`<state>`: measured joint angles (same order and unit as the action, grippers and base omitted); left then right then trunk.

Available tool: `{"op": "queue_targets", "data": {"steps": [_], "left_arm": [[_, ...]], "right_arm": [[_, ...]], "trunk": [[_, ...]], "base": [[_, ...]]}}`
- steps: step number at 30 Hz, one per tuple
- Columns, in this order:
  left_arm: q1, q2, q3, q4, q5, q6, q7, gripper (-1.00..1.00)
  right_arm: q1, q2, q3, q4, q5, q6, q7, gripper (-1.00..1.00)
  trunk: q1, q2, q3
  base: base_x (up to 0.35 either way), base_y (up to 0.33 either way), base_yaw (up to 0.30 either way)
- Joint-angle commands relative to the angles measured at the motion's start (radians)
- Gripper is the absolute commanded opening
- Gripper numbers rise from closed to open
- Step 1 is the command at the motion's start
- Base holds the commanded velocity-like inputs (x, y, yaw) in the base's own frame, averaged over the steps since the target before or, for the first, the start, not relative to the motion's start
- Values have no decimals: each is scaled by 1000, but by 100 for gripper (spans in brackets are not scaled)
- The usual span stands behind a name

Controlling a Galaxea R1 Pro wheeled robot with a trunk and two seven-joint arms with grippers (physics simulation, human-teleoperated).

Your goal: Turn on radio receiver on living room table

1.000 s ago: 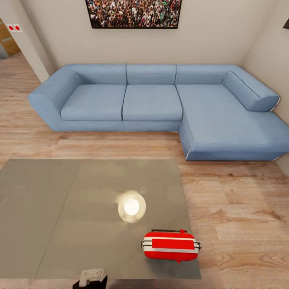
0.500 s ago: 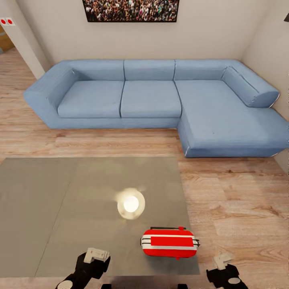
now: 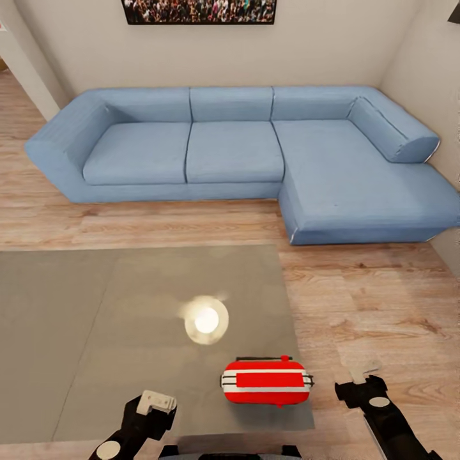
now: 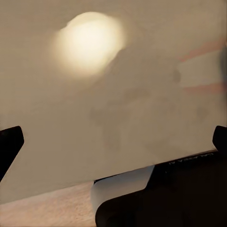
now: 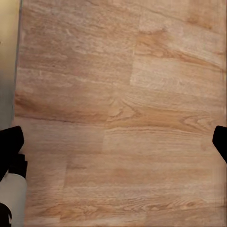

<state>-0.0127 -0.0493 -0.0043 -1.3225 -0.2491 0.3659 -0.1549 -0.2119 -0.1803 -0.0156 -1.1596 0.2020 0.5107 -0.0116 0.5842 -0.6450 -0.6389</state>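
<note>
The left gripper (image 3: 156,404) hangs over the surface's (image 3: 76,332) near edge, jaws spread wide and empty in its wrist view. The radio receiver (image 3: 266,381) lies near the surface's near right corner, just short of its right edge, between the two arms, probably so either can reach it. The right gripper (image 3: 365,374) is over the floor (image 3: 377,306) beside that edge, jaws wide, empty. Since half a second ago, both arms have risen further into the head view, the right most.

Glossy grey counter (image 3: 96,332) on the wood floor (image 3: 383,306), red radio receiver (image 3: 266,381) sitting near its front right corner.
</note>
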Motion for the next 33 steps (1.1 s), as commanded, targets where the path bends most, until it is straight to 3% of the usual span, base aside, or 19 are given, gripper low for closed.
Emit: {"op": "queue_targets", "data": {"steps": [1, 17, 33], "left_arm": [[0, 1, 1, 0, 1, 0, 0, 100], [-1, 8, 10, 5, 2, -11, 1, 100], [-1, 7, 12, 0, 2, -13, 2, 100]], "right_arm": [[0, 1, -1, -22, -2, 22, 1, 100], [0, 13, -11, -113, -7, 74, 7, 100], [0, 13, -3, -120, 4, 73, 7, 100]], "trunk": [[0, 0, -2], [0, 0, -21], [0, 0, -34]], "base": [[0, 0, -78], [0, 0, -54], [0, 0, 39]]}}
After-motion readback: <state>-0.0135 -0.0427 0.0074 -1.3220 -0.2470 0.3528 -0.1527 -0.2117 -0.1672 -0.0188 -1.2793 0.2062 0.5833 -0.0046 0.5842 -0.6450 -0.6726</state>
